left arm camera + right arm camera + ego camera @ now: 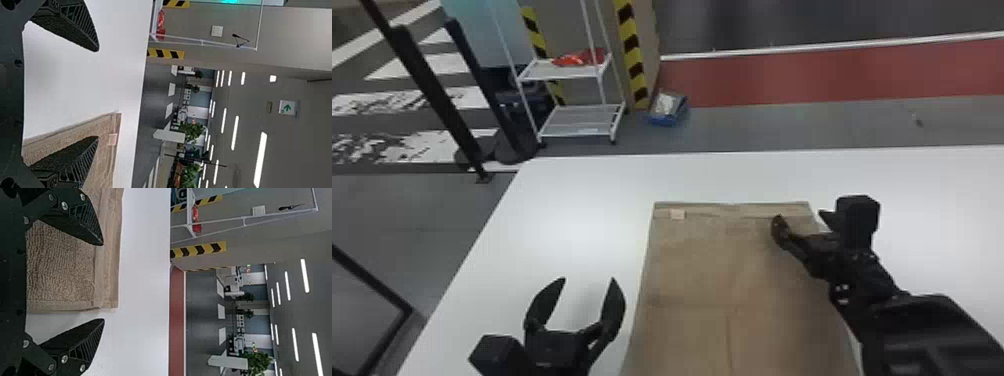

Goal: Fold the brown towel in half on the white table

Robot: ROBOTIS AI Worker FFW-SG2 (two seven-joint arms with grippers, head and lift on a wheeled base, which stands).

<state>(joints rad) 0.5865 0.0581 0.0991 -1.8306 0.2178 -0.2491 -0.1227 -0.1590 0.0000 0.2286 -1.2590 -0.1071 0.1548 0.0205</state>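
Lining up far-edge grasp, seemingly | brown towel (707, 270) flat on surface (582, 200) | right gripper (799, 216) spread at corner, left gripper (589, 278) released alongside | next: pinch both corners

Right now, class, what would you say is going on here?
A brown towel lies flat on a white table. The robot's right pincer is open at the towel's far right corner, one finger over it, the other past its side edge. The left pincer is open to the towel's left. Neither grips it.
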